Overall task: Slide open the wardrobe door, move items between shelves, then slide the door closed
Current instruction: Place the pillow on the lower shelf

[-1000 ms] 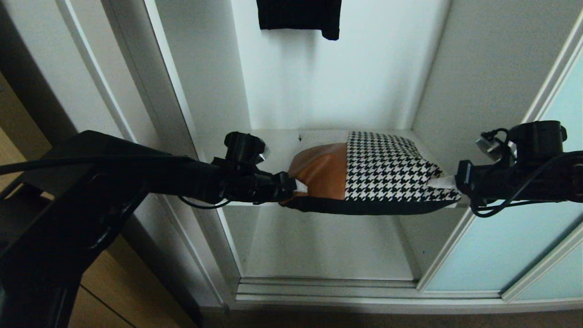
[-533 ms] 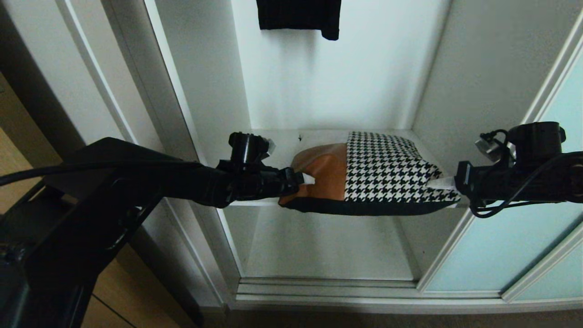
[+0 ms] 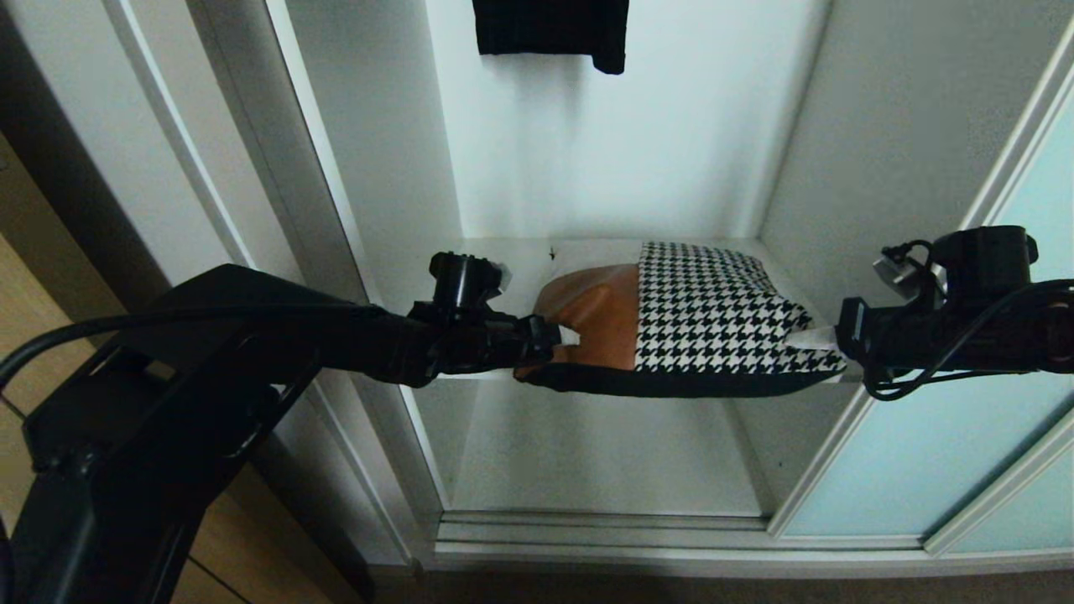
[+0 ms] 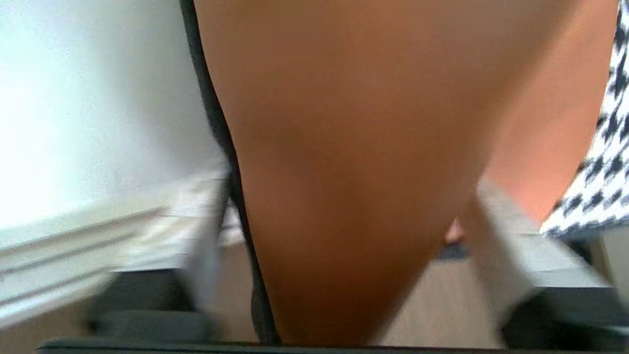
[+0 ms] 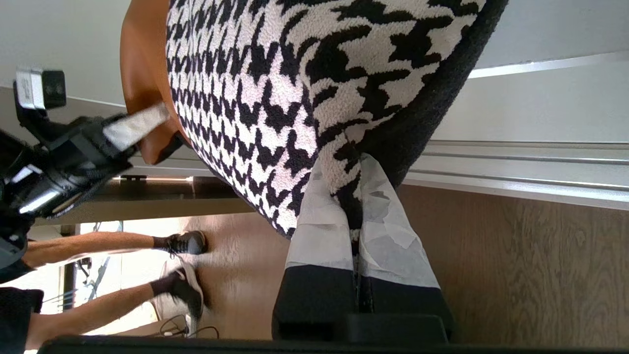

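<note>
At cushion (image 3: pixel 671 323) ends: right gripper (image 5: pixel 357 216) is pinching the houndstooth corner, steadying it; left gripper (image 4: pixel 344 246) fingers are straddling the tan end, wide.

A cushion (image 3: pixel 671 323) lies on a wardrobe shelf (image 3: pixel 520 260), its front edge overhanging the shelf lip, between two claws. The left claw (image 3: pixel 564 335) sits at the cushion's left end, fingers (image 4: pixel 496 246) spread either side of that corner; the right claw (image 3: pixel 810 338) is pinched on its right corner. A garment (image 3: pixel 550 29) hangs above and behind both. The sliding door (image 3: pixel 940 445) stands below and beside the right claw. A person's legs (image 5: pixel 123 265) are behind the left claw.
</note>
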`<state>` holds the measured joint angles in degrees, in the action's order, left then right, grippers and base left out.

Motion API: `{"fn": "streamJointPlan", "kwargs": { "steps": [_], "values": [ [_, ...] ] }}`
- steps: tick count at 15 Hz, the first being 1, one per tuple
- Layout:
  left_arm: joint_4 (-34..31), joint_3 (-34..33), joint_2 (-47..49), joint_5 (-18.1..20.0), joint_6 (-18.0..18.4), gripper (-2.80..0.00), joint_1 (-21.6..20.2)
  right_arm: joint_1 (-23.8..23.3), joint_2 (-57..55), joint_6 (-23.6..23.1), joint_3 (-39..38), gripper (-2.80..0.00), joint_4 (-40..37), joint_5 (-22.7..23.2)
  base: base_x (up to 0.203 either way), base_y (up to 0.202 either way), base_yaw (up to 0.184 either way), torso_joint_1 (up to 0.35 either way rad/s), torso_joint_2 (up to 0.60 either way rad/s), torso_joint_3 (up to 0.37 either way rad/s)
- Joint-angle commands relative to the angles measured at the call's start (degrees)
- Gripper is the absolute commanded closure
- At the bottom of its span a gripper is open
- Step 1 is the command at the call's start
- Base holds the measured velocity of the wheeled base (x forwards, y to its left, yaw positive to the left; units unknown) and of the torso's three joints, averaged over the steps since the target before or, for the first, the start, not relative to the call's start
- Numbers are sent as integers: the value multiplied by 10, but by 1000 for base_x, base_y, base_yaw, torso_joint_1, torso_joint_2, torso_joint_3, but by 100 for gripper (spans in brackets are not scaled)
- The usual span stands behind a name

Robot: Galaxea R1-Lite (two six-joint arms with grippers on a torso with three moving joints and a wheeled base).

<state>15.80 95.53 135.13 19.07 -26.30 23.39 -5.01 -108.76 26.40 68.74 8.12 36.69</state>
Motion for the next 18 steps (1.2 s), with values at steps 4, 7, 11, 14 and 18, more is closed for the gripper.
{"fn": "streamJointPlan", "kwargs": {
  "steps": [4, 7, 11, 14, 18],
  "values": [
    [6, 13, 9, -39, -6, 0, 1, -1, -1, 1, 0, 0, 0, 13, 0, 0, 0, 0, 0, 0],
    [-1, -13, -4, -74, -6, 0, 4, 0, 3, 0, -7, 0, -1, 13, 0, 0, 0, 0, 0, 0],
    [2, -53, -41, -106, -15, 0, 24, 1, 16, 0, -18, 0, -1, 13, 0, 0, 0, 0, 0, 0],
    [12, -77, -89, -125, -14, 0, 37, 4, 29, -15, -31, 0, -2, 14, 0, 0, 0, 0, 0, 0],
    [-15, -104, -169, -147, -16, 0, 58, 6, 71, -16, -49, 0, -7, 14, 0, 0, 0, 0, 0, 0]
  ]
}}
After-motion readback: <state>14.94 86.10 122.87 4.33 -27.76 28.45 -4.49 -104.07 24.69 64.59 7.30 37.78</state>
